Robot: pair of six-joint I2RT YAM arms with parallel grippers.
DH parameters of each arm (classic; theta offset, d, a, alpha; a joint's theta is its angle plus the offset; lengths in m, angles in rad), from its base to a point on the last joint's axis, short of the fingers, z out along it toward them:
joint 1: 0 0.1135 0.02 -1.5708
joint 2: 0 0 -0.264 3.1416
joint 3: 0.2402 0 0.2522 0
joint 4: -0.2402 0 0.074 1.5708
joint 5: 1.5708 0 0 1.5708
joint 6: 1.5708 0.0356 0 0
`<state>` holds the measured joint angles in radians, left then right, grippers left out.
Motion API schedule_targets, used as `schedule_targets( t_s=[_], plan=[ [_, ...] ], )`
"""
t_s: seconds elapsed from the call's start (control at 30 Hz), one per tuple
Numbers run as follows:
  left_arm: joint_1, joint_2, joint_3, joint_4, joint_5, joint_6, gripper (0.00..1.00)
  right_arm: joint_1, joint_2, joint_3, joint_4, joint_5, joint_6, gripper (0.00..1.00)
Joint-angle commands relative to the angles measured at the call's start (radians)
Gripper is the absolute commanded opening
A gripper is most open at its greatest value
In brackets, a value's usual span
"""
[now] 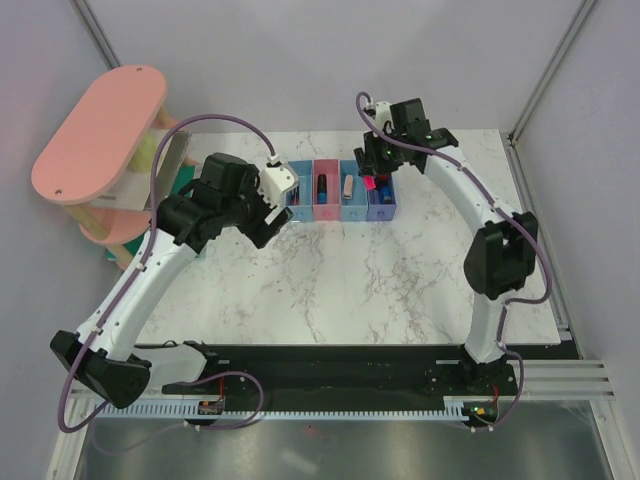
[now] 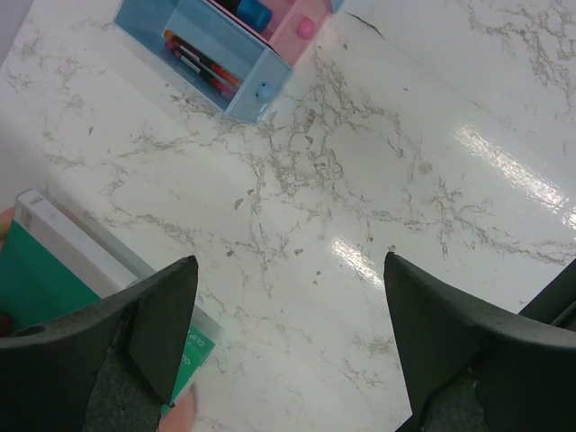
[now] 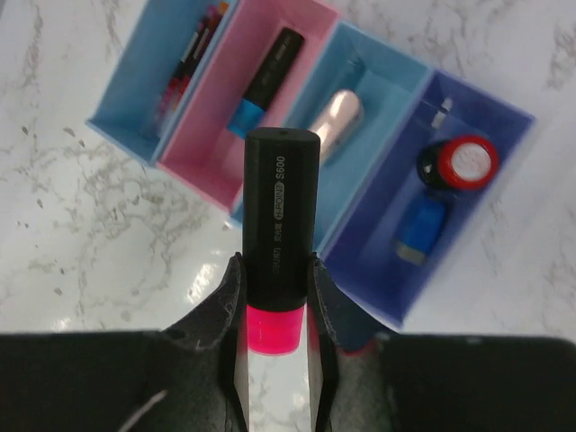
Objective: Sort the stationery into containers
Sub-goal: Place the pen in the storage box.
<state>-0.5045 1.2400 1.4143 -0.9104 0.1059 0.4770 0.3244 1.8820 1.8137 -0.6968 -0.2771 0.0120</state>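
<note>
Pinching the pink highlighter (image 3: pixel 281 207) by its pink end, the right gripper (image 3: pixel 274 279) hangs at the near edge of the bin row (image 3: pixel 373 270), with the purple bin (image 3: pixel 202 148) close by. The left gripper (image 2: pixel 288 333) is spread wide above the marble table (image 2: pixel 378 180), and the dark-red pens (image 2: pixel 200 65) lie in a light blue bin (image 2: pixel 148 27) ahead of its fingertips.
</note>
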Motion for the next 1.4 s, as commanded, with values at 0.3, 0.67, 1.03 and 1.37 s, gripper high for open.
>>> schedule_targets(
  t_s=[0.3, 0.67, 1.03, 1.37],
  plan=[
    [0.012, -0.063, -0.028, 0.024, 0.011, -0.054, 0.97, 0.079, 0.417, 0.38, 0.206, -0.162, 0.186, 0.0],
    [0.012, -0.017, -0.006, 0.03, 0.029, -0.046, 0.98, 0.091, 0.511, 0.377, 0.312, -0.171, 0.247, 0.0],
    [0.014, -0.024, 0.006, 0.034, 0.043, -0.038, 0.98, 0.099, 0.485, 0.219, 0.361, -0.139, 0.235, 0.05],
    [0.014, -0.042, -0.014, 0.047, 0.051, -0.04, 0.98, 0.107, 0.485, 0.2, 0.361, -0.123, 0.207, 0.32]
  ],
)
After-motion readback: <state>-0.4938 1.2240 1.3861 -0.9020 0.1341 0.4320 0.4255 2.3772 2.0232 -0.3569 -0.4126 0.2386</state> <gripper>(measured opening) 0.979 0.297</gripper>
